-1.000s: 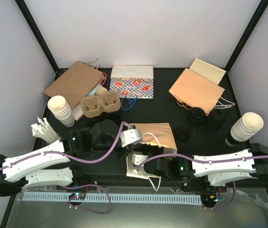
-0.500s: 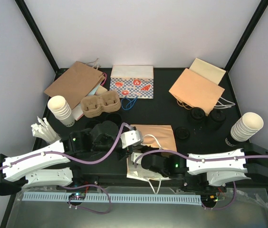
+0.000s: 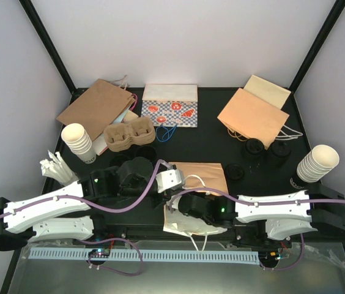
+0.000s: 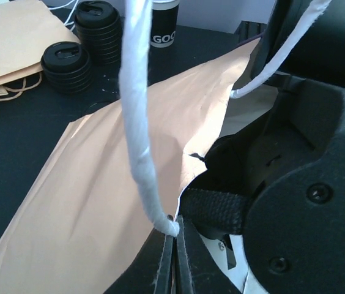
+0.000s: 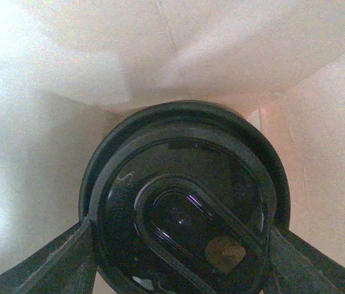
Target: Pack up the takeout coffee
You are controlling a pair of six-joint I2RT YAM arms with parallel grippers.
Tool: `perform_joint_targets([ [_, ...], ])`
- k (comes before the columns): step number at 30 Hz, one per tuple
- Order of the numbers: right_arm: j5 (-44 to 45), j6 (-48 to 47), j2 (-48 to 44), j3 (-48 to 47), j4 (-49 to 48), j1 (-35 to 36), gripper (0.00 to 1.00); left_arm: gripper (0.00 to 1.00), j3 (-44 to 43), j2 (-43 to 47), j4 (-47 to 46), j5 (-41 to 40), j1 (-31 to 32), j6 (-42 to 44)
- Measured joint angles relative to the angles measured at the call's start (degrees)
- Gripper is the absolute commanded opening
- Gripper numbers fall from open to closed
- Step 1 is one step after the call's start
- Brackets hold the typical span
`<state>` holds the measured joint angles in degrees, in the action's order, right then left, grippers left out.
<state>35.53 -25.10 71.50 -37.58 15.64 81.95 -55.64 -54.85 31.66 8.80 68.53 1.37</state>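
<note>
One short round cup with a black lid (image 5: 181, 208) sat inside the tan paper bag (image 4: 99, 202), gripped by the wide-spread right jaws. The left jaws were shut on its white cord handle (image 4: 137, 122); if that slipped, the bag might collapse onto the cup.

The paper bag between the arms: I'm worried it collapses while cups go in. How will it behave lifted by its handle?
Probably floppy: the paper bag creases and sags where the left gripper pinches only its white handle. Likely light, since that thin cord alone lifts the edge. Pushed, its walls would probably give rather than slide.
</note>
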Motion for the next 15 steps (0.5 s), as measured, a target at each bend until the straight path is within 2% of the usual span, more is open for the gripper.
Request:
perform_joint_targets([
  [15, -1.16, 0.09, 3.34, -2.82, 2.16, -1.75, 0.40, 0.01, 0.00, -0.07, 0.02, -1.07, 0.17, -0.04],
])
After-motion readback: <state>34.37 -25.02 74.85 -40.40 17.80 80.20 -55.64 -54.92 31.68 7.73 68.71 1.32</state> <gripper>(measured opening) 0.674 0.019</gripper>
